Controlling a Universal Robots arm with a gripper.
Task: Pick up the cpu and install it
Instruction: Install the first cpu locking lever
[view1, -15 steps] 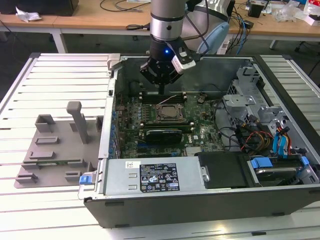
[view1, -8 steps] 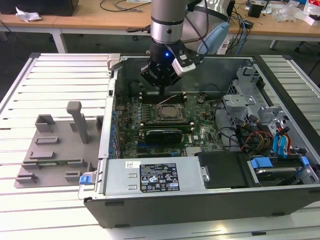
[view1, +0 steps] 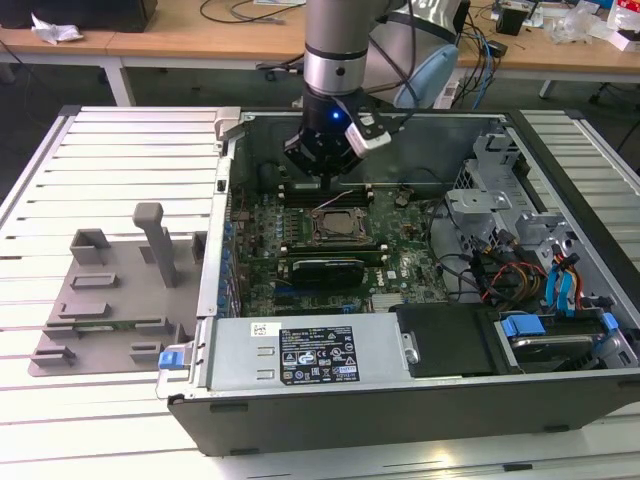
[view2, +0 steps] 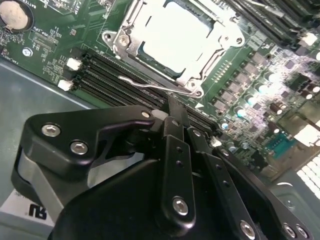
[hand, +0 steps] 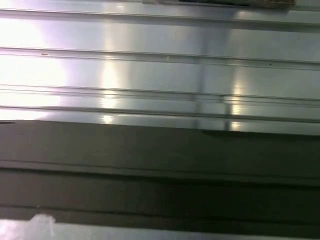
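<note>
Pincer (view2: 172, 107) closed, empty, above cpu (view2: 175, 40) seated in socket (view2: 125, 37), inside case (view1: 560, 400).

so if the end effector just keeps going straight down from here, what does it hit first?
Most likely the motherboard, at the memory slots beside the socket frame. In the second wrist view the end effector points at those slots, with the cpu seated in the socket just beyond. Depth is unclear.

- An open computer case (view1: 420, 400) lies on a slatted table (view1: 60, 170).
- A fixture plate (view1: 110, 300) sits at the case's 9 o'clock.
- Inside, the cpu (view2: 172, 37) rests in its socket (view1: 335, 225).
- The gripper (view1: 322, 172) hangs at the socket's 12 o'clock.
</note>
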